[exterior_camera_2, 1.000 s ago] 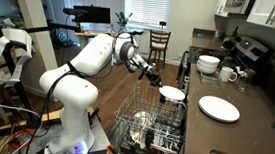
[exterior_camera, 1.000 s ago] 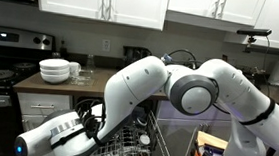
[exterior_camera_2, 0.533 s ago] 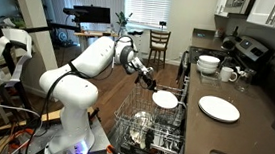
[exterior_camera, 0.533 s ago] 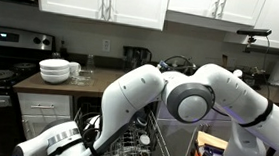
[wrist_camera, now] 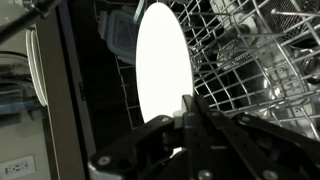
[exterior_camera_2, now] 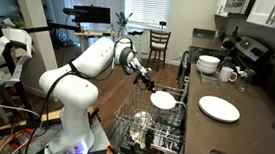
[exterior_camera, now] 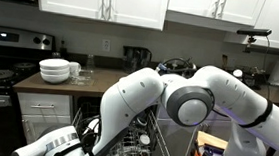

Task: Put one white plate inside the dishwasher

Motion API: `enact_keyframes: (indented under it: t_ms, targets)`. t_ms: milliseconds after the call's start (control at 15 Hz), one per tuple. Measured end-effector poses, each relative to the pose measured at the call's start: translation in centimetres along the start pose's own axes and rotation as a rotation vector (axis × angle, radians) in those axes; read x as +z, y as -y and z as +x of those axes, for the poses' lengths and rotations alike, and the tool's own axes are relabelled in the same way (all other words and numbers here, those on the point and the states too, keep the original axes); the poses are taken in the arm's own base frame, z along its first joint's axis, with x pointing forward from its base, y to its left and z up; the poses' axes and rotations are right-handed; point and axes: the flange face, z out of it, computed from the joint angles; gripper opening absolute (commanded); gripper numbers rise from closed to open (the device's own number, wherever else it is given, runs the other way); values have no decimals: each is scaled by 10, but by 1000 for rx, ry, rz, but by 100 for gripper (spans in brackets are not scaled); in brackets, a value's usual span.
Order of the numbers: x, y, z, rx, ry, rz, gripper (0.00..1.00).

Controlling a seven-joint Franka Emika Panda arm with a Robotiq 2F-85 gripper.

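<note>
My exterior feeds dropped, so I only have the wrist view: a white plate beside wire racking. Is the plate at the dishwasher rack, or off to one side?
Observer: At it. In an exterior view the tool holds the white plate at the far end of the pulled-out dishwasher rack, near its top edge. I can't tell whether they touch.
Operator: What is on the counter beside it?
Observer: A small stack of white plates lies flat on the counter, and a stack of white bowls sits farther back.
</note>
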Motion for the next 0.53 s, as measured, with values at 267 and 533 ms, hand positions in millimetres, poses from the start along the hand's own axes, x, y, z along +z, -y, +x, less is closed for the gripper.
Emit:
enact_keyframes:
  t_ms: [267, 533]
  targets:
    - [-13, 11, -13, -25, -6, 22, 1]
    - [-23, 20, -32, -37, -19, 46, 4]
